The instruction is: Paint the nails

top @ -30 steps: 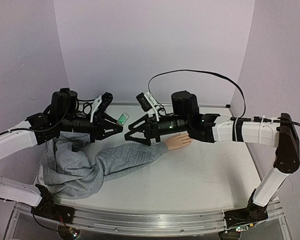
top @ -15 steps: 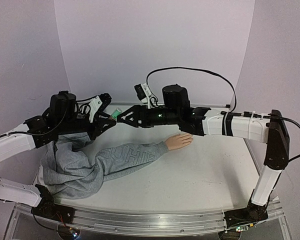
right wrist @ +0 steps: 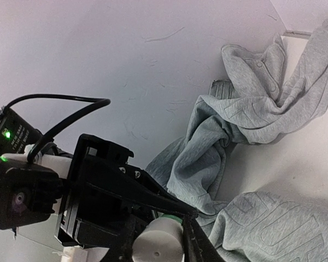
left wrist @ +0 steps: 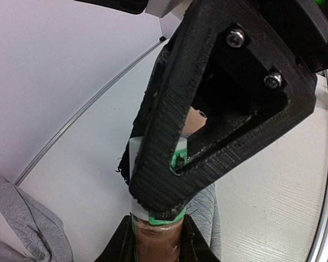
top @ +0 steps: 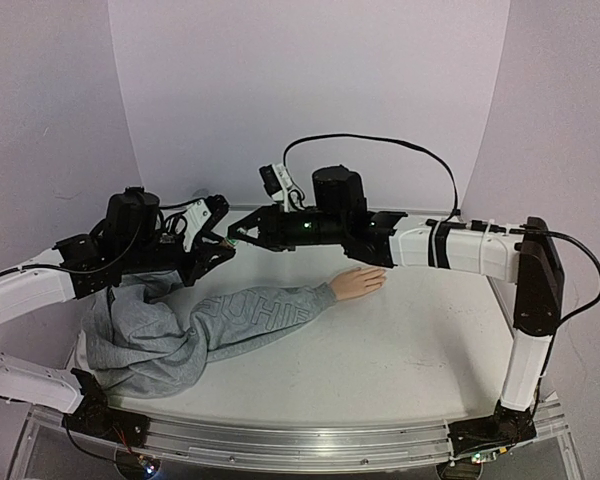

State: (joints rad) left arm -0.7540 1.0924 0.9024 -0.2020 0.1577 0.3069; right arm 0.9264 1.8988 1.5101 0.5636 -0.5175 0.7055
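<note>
My left gripper (top: 218, 246) is shut on a small bottle (left wrist: 156, 246) of brown polish with green tape at its neck. My right gripper (top: 236, 231) meets it from the right and is shut on the bottle's white cap (right wrist: 159, 243). In the left wrist view one ribbed black finger (left wrist: 164, 136) of the right gripper covers most of that cap (left wrist: 134, 158). The peach mannequin hand (top: 358, 283) lies flat on the table at the end of the grey sleeve (top: 255, 314), below and right of both grippers. Its nails are too small to make out.
The bunched body of the grey sweatshirt (top: 135, 340) lies at the table's left under the left arm. A black cable (top: 380, 140) arcs over the right arm. The white table (top: 410, 350) has a raised rail along its near edge.
My right gripper swung left and up from above the sleeve to the bottle, then closed on its cap. The left gripper kept hold of the bottle and barely moved.
</note>
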